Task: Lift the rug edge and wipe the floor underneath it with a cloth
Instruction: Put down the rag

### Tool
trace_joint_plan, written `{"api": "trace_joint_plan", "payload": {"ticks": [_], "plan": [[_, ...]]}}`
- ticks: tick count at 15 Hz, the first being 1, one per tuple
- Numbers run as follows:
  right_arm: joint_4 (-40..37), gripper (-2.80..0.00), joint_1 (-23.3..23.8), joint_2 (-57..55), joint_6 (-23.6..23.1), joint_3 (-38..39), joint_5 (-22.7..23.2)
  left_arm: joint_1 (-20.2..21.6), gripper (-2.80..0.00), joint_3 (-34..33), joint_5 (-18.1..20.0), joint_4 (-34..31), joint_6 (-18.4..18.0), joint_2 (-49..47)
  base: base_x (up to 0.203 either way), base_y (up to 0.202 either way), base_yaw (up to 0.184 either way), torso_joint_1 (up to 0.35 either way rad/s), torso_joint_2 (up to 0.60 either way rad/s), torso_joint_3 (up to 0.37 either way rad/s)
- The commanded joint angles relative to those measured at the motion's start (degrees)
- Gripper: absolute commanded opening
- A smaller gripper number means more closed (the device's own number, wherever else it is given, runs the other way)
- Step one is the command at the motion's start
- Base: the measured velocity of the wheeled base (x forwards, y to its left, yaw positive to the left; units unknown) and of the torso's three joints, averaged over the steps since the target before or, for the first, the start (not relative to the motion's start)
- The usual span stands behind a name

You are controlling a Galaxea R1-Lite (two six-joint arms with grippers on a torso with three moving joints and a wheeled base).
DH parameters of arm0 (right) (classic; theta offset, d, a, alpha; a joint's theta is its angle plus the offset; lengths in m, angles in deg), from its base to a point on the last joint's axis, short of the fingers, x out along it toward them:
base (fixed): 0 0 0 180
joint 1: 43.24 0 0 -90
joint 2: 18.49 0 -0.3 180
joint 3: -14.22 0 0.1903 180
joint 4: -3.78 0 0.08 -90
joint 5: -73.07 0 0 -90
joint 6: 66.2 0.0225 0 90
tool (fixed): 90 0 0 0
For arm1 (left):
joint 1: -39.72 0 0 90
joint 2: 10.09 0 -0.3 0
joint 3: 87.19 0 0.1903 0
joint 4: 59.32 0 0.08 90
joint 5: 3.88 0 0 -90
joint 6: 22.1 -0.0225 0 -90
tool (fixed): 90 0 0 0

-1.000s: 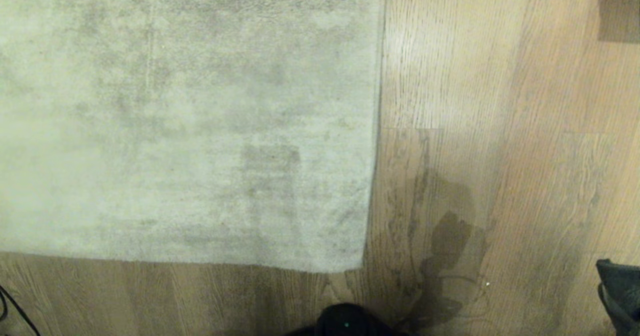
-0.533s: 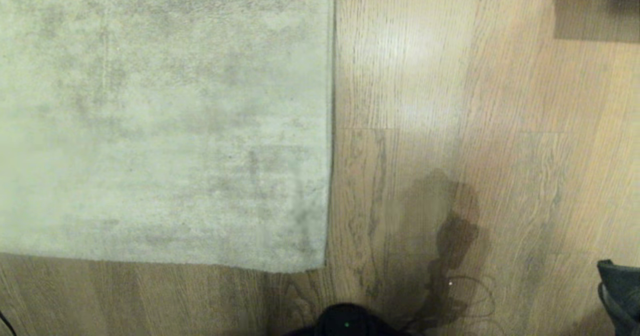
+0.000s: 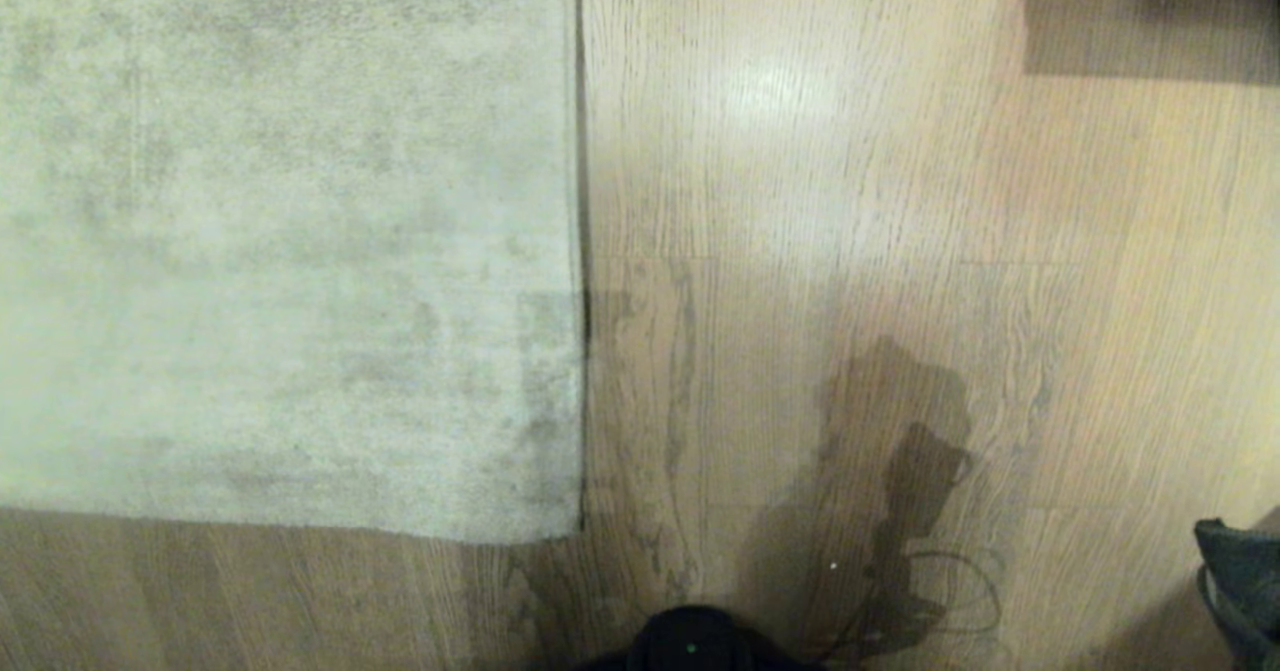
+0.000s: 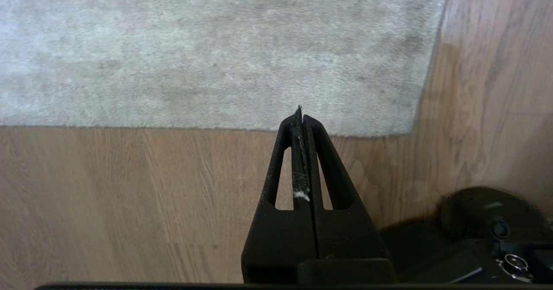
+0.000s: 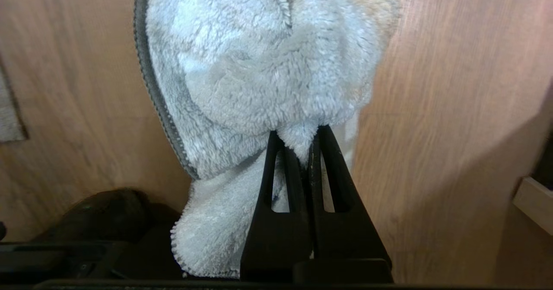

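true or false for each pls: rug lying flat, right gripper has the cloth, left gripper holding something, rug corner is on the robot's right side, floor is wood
1. The rug edge lies flat on the floor. True.
2. The right gripper is shut on the cloth. True.
3. The left gripper grips the rug. False: it is shut on nothing and hangs above the floor, near the rug's border in its wrist view.
4. The rug fills the robot's right side of the head view. False: it fills the left side, and bare floor lies to the right.
5. The floor is wooden planks. True.
6. The cloth is bright pink. False: it is pale blue-white and fluffy.
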Motion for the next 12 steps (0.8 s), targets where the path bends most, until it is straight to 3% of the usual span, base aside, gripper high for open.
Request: {"api": "trace_joint_plan", "payload": {"ticks": [1, 12], "plan": [[0.04, -2.8, -0.02, -0.07, -0.02, 0.0, 0.0, -0.02, -2.8, 0.0, -0.08, -0.01, 0.01, 0.0, 0.0, 0.0, 0.0, 0.0, 0.0, 0.0], [-0.14, -2.8, -0.01, -0.07, -0.98, 0.0, 0.09, -0.02, -2.8, 0.0, 0.0, -0.01, 0.01, 0.0, 0.0, 0.0, 0.0, 0.0, 0.0, 0.0]]}}
